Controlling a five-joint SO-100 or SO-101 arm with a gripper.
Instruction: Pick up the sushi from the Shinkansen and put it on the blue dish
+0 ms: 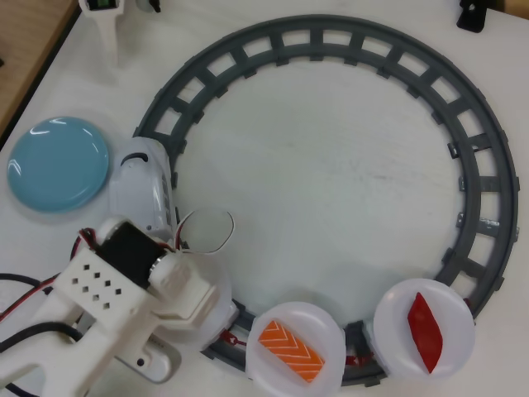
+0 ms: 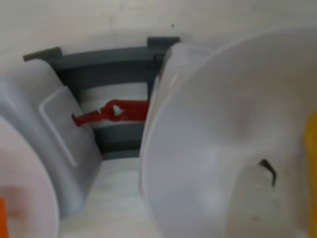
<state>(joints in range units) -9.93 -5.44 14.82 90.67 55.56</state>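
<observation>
Overhead and wrist views of a sushi-train pick. The blue dish (image 1: 56,162) lies empty at the left of the bench (image 1: 331,165), so no transfer is complete. The Shinkansen (image 1: 145,184) sits on the grey track (image 1: 347,45) just right of the dish, nose toward the top of the overhead view. Behind it come plate cars: one hidden under the arm (image 1: 107,306), one carrying the salmon piece (image 1: 291,348), and one carrying the dark red piece (image 1: 426,331). The sushi (image 2: 312,168) appears only as a yellow sliver at the right edge of the wrist view, on the near white plate (image 2: 223,139), which is judged to be the first car. A red coupling (image 2: 111,111) links this car to the next.

The arm reaches in from the lower left of the overhead view, wrist bent down over the first car. The end effector is not visible in either view; whether it is spread or closed, or has hold of anything, cannot be told. Grasp, lift and placement on the dish appear to remain.
</observation>
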